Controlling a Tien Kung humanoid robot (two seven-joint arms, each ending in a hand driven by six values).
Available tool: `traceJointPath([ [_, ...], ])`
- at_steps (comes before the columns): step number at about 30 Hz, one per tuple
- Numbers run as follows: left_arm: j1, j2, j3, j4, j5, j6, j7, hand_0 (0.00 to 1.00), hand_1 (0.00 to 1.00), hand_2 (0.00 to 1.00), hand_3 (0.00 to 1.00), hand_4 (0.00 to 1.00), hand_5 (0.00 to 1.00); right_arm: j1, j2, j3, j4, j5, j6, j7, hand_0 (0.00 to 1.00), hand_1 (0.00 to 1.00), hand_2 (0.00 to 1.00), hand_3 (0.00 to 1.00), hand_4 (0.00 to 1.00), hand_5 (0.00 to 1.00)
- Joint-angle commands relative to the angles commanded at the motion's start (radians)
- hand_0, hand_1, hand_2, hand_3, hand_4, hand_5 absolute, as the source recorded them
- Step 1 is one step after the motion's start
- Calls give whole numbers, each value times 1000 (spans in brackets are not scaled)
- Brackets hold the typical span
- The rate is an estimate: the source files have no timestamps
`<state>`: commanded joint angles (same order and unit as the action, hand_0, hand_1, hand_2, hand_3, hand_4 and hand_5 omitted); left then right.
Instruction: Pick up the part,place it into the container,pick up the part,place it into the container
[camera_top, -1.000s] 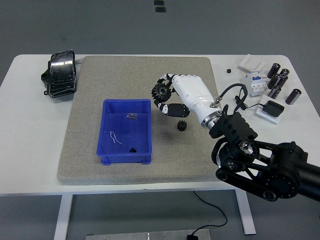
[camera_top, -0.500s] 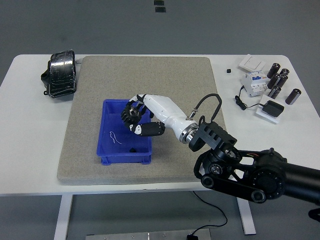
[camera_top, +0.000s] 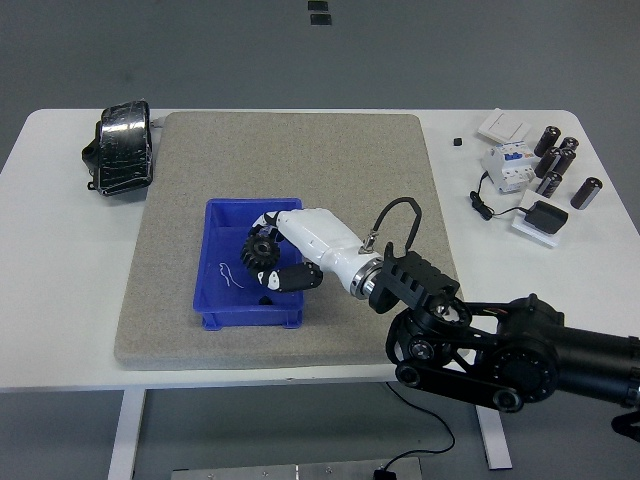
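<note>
Nearest: right arm, black, enters from lower right and reaches left across the mat.
Right hand (camera_top: 290, 250): white, fingers curled round black gear (camera_top: 262, 252); gear not released, held inside blue container (camera_top: 218, 300), apparently above its floor.
Container contents: small white squiggle (camera_top: 228, 273); other bits partly hidden by the hand, can't identify.
Grey mat (camera_top: 180, 180): under the container. No second part visible on it; small gear prob. hidden behind hand/forearm.
Far left: black wrapped object (camera_top: 122, 145). Far right: misc. elec. parts (camera_top: 545, 170).
Progress, est.: first placement nearly done, release pending; second pick and place left.
Left arm: not visible.
</note>
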<state>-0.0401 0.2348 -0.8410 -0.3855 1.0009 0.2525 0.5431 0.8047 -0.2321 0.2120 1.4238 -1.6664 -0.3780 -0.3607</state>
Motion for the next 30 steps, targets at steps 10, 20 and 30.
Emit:
traceJointPath([
  [10,-1,0,-2,-1,2,0,1,661,645,569,571,687,654,0,-3,13,2,-8,9,0,487,647,731,722,610,239],
  [20,0,1,-7,0,9,-2,2,661,644,570,571,687,651,-7,-6,26,1,9,18,9,491,659,777,742,674,256],
  [30,0,0,-7,1,8,-3,0,662,643,570,568,674,641,-26,-18,74,8,20,-4,16,475,650,770,740,707,282],
])
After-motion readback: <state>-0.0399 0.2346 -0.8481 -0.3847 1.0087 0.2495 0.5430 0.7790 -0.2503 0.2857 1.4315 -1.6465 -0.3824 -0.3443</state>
